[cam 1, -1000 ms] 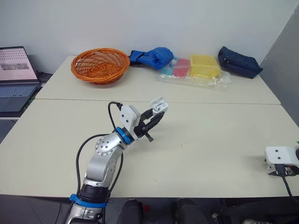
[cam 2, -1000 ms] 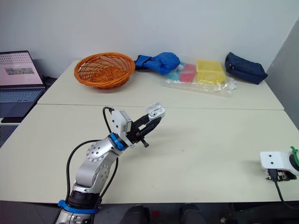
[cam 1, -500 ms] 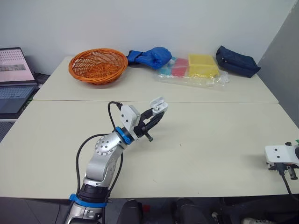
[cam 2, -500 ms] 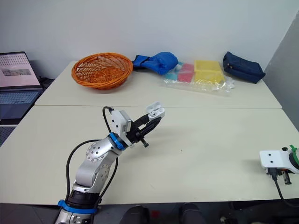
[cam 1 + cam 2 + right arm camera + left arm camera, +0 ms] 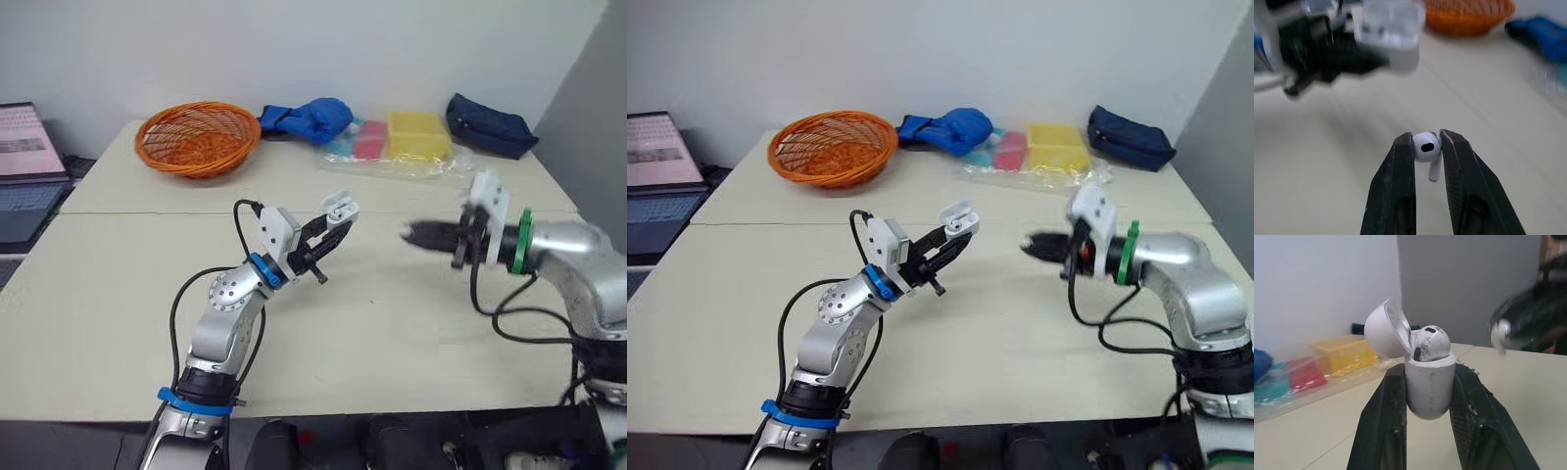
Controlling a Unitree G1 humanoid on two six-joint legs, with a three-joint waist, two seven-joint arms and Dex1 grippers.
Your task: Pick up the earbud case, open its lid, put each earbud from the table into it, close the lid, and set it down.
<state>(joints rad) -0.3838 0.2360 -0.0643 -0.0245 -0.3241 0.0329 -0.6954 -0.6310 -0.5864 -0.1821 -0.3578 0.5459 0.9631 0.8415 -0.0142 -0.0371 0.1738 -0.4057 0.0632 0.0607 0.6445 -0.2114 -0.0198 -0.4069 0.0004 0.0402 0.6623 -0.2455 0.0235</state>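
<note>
The left gripper point(image 5: 325, 243) is clamping the case point(image 5: 1430, 387) above the counter point(image 5: 392, 323), lid point(image 5: 1383, 328) tipped back (one earbud point(image 5: 1431, 343) seated), keeping the opening clear. The right gripper point(image 5: 1031, 245) is pinching the second earbud point(image 5: 1426, 147) by its head nearby, stem free for insertion.

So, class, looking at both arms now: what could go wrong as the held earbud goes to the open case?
The right tool pinches the small white earbud by its round head alone; it could twist out and drop.
The left tool grips the glossy white earbud case by its rounded lower body, in mid-air; a push might tilt it.
The seated white earbud sits proud and could be knocked loose.
</note>
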